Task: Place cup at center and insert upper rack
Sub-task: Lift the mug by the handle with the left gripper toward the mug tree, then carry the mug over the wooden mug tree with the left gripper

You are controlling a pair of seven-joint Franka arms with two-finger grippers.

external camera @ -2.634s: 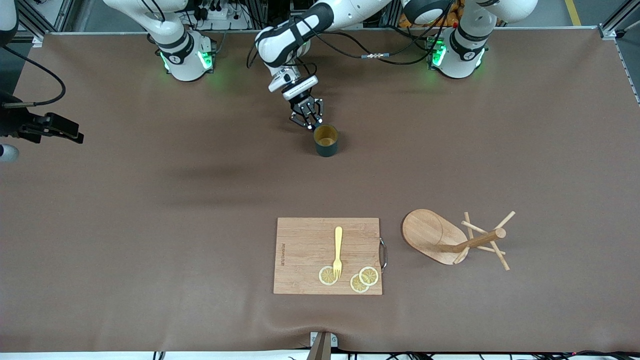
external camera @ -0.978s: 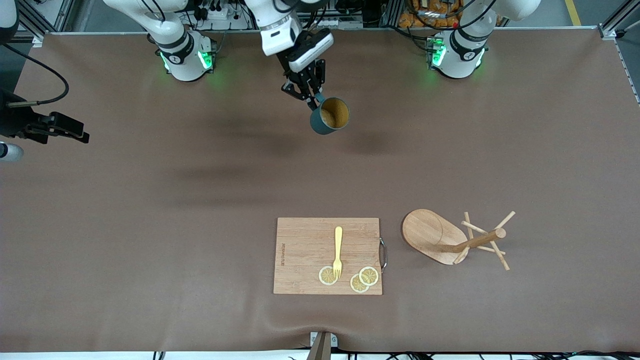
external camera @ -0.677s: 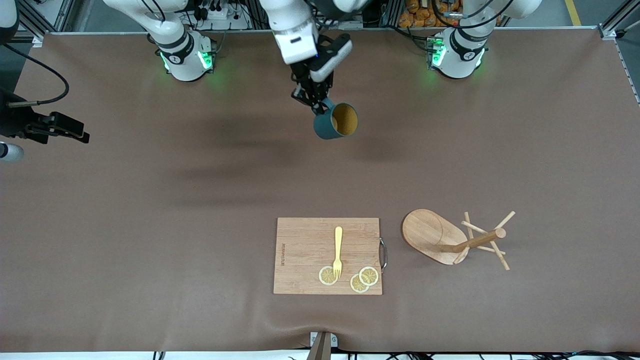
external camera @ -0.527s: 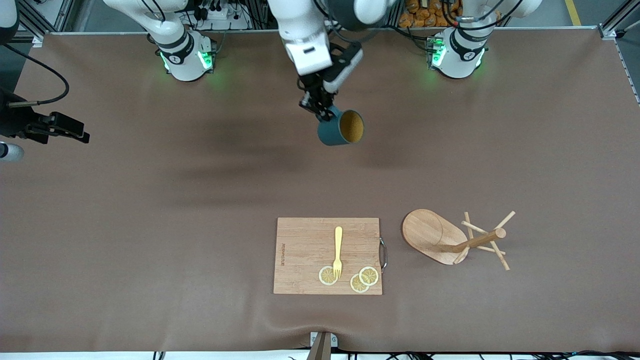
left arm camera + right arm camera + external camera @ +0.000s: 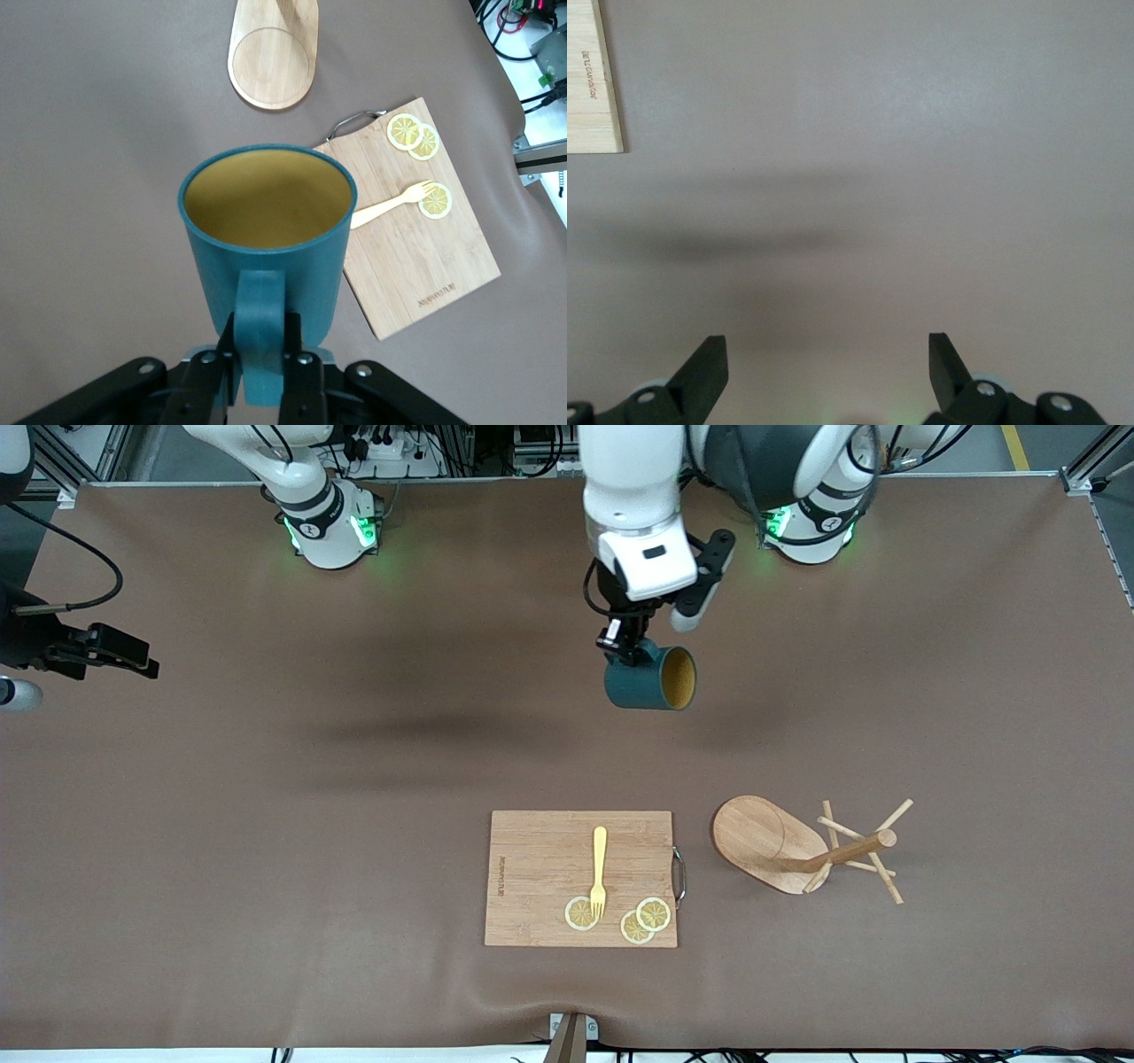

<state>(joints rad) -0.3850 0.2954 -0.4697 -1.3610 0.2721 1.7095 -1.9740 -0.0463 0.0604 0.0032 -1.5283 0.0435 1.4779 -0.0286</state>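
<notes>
The cup (image 5: 649, 680) hung in the air under the left gripper (image 5: 625, 652), over bare table (image 5: 266, 797) between the robots' bases and the board (image 5: 580, 878). The jaws were pressed onto its loop handle, as the left wrist view showed, with the teal handle strip pinched between the black fingers (image 5: 297, 359). The cup lay tipped on its side, mouth toward the left arm's end of the table.

This looked like the carrying step: the cup was lifted and not yet hung on the rack. The next move probably called for carrying it to the rack and hanging it on an upper peg before the jaws let go. The rack (image 5: 802, 849) stood upright beside the board, toward the left arm's end, untouched.

The right gripper (image 5: 828, 372) waited over bare table with its jaws spread wide and nothing between them.

The cup was matte dark teal outside, tan-yellow and smooth inside, cylindrical with a thin rim. The rack was pale wood: a flat oval base, a round post and thin pegs sticking out at angles. The board was rectangular striped bamboo with a small metal handle, carrying a yellow fork (image 5: 599, 871) and three lemon slices (image 5: 645, 919). The table cover was dull brown and slightly rumpled at the near edge.
</notes>
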